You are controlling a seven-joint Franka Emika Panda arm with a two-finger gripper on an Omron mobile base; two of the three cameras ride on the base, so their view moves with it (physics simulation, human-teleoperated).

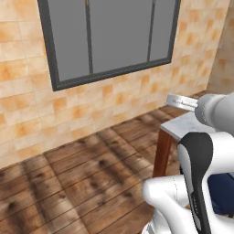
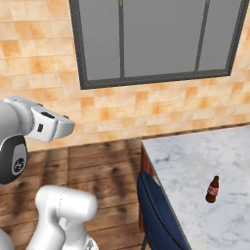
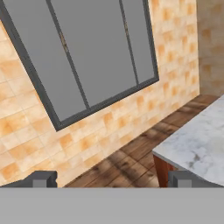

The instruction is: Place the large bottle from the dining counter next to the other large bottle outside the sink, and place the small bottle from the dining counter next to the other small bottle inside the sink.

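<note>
One small bottle (image 2: 212, 189), dark brown with a red label, is standing upright on the marble bench (image 2: 195, 161), well in from its near corner and with bare marble showing all round it. Seen from the right base camera, the bench is sitting below and to the right of the dark-framed window (image 2: 156, 39), and a dark blue chair back (image 2: 156, 215) is leaning up against the bench's left edge. The white arm is rising well to the left of the bench in that view, its hand held high over the wooden floor (image 2: 97, 161) and apart from the bench. In the hand view the two fingers (image 3: 43, 178) are standing spread wide, one at each side of the lower edge, with nothing between them; they are pointing toward the tiled wall (image 3: 109, 131) under the window, with the bench's corner and its reddish-brown leg lying to the right. From the left base camera, the bench corner (image 1: 180, 125) is showing just behind the arm's grey joint, below and to the right of the window.
</note>
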